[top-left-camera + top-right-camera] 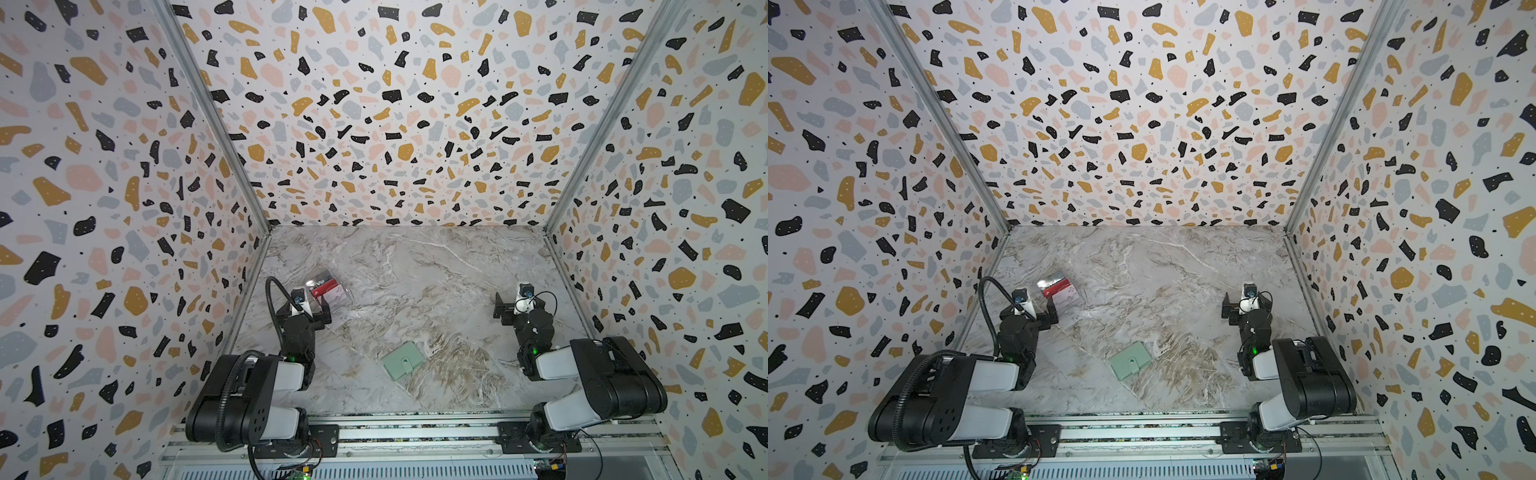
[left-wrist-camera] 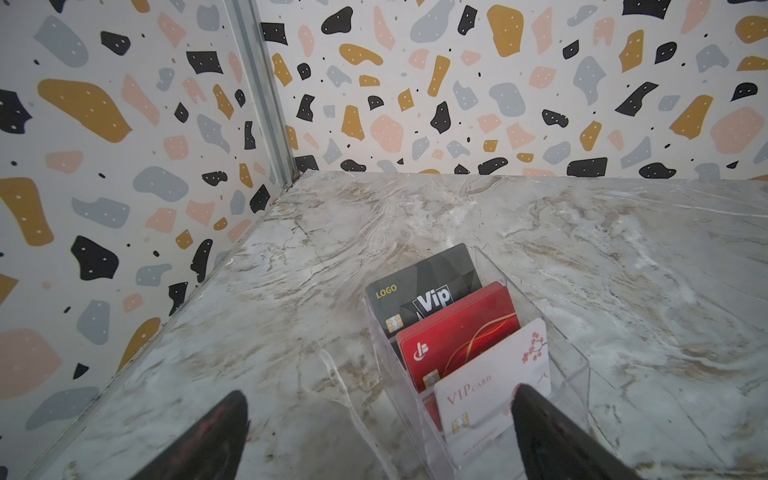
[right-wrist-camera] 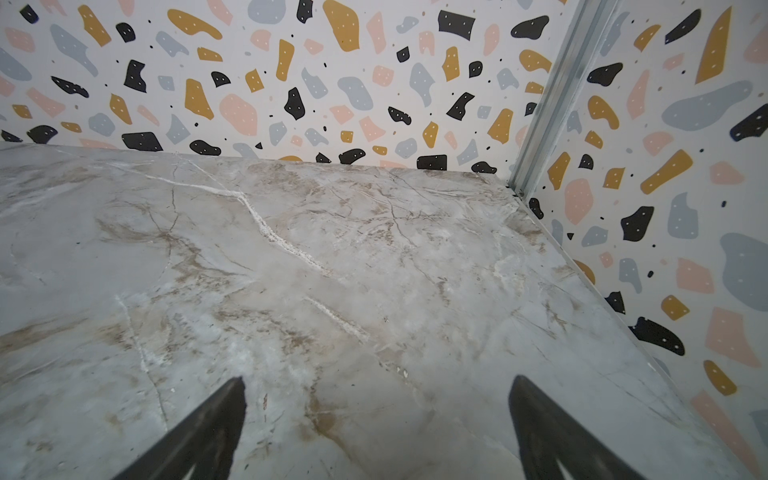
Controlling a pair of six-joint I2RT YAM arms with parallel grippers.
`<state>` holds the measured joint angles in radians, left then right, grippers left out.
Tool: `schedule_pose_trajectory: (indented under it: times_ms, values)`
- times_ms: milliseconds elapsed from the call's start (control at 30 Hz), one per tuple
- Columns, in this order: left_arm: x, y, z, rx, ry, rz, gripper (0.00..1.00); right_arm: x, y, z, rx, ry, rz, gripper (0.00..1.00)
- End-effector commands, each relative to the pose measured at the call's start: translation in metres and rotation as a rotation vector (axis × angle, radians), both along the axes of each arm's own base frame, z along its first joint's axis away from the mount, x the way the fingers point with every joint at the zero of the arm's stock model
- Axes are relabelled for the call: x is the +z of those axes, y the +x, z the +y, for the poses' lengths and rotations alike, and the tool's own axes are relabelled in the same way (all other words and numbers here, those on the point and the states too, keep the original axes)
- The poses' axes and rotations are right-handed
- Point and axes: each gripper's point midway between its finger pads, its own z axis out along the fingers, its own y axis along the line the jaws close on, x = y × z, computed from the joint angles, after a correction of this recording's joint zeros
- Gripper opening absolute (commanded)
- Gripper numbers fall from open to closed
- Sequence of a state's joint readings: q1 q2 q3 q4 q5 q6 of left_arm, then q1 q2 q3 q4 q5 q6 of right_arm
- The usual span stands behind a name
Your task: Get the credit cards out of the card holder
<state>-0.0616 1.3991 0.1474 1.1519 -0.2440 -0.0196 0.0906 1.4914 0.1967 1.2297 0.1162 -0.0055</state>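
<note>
Card holder [image 1: 402,360]: pale mint booklet, lies shut and flat on the worktop [image 1: 436,266] near the front middle, between the two arms; the snap tab shows on its near edge in both top views.
Credit cards: none seen outside the holder; judged to be inside it, so nothing is done yet.
Clear box [image 2: 573,361]: stands just in front of the left tool w/ spare cards on edge in it: dark "Vip" card [image 2: 419,286], red cards [image 2: 461,332], white "VIP" card [image 2: 490,382]. Not the target.
Left tool [image 2: 378,424]: released, jaws wide apart, holds nothing; one fingertip [image 2: 536,411] overlaps the white card in the wrist view, contact can't be told.
Right tool [image 3: 374,415]: released, jaws wide, nothing between them, bare worktop ahead; well apart from the holder.
Step in hand: reach for the holder, approx. at the start of the task.
How to do it well: ignore the box; bring both tools back toward the front middle. Pin one cover flat w/ one tool, pinch the snap tab w/ the other and pull up to pop it.
Watch: the holder is light and prob. slides on the smooth marble, so press down before pulling.
Then: fold it open, keep it flat, draw each card out along its sleeve's opening.
</note>
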Motion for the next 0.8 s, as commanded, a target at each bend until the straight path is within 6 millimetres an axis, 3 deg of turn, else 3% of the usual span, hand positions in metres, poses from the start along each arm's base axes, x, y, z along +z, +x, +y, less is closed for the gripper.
schedule_pose_trajectory:
  times_ms: [0, 467, 633, 767]
  values:
    - [0.017, 0.007, 0.0, 0.001, -0.011, -0.062, 1.0, 0.007, 0.005, 0.0, 0.001, 0.013, -0.017, 0.99]
    - [0.02, 0.005, 0.001, 0.005, -0.012, -0.072, 1.0, 0.008, 0.003, 0.0, 0.002, 0.012, -0.021, 0.99]
    - [0.037, 0.007, 0.005, 0.042, -0.023, -0.049, 1.0, 0.017, 0.004, -0.005, -0.033, 0.02, -0.026, 0.99]
    - [0.055, -0.004, 0.013, 0.109, -0.092, -0.074, 1.0, 0.026, 0.007, -0.008, -0.055, 0.042, 0.027, 0.99]
